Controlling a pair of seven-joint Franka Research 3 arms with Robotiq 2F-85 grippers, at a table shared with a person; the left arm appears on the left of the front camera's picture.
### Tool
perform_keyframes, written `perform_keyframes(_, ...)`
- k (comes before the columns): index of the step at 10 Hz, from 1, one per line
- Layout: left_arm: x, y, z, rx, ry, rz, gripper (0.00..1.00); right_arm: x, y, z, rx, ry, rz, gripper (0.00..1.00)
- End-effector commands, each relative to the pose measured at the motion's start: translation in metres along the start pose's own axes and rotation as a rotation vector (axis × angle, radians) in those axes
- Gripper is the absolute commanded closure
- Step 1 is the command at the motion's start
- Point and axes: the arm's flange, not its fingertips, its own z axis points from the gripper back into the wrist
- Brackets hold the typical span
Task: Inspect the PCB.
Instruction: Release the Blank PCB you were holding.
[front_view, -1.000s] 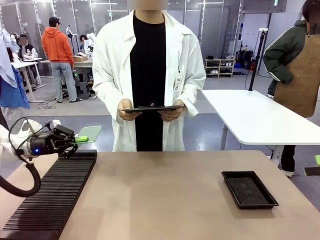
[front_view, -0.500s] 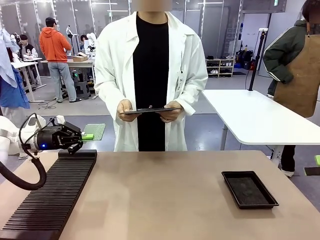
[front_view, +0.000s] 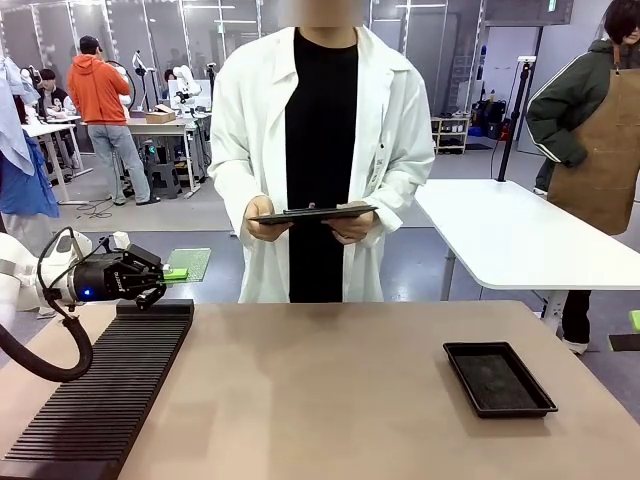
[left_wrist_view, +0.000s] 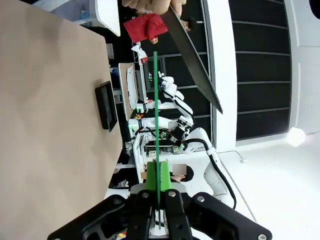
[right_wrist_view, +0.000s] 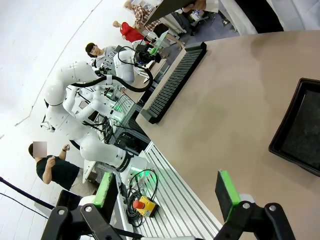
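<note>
The PCB (front_view: 189, 263) is a thin green board held level out beyond the far left corner of the table. My left gripper (front_view: 170, 274) is shut on its near edge. The left wrist view meets the PCB (left_wrist_view: 156, 110) edge-on, a thin green line rising from between the closed green pads (left_wrist_view: 152, 176). My right gripper (right_wrist_view: 166, 200) stands open over the table's near edge, with nothing between its fingers. The person across the table holds a dark tablet (front_view: 312, 213) flat in both hands.
A long black slotted rack (front_view: 100, 390) runs along the table's left side, below my left gripper. A shallow black tray (front_view: 497, 378) lies at the right. A white table (front_view: 520, 235) stands behind on the right, with another person beside it.
My left gripper has moved slightly sideways with the PCB, and it has held still for the last half second. The person with the tablet has stepped to the right.
</note>
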Motion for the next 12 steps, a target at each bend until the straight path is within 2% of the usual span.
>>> perform_keyframes(1,-0.0002,-0.0022,-0.0005,-0.019,0.008,0.011,0.97,0.0020,0.0002,0.0017,0.005,-0.008,0.019,0.00)
perform_keyframes(12,-0.0002,-0.0022,-0.0005,-0.019,0.008,0.011,0.97,0.0020,0.0002,0.0017,0.005,-0.008,0.019,0.00)
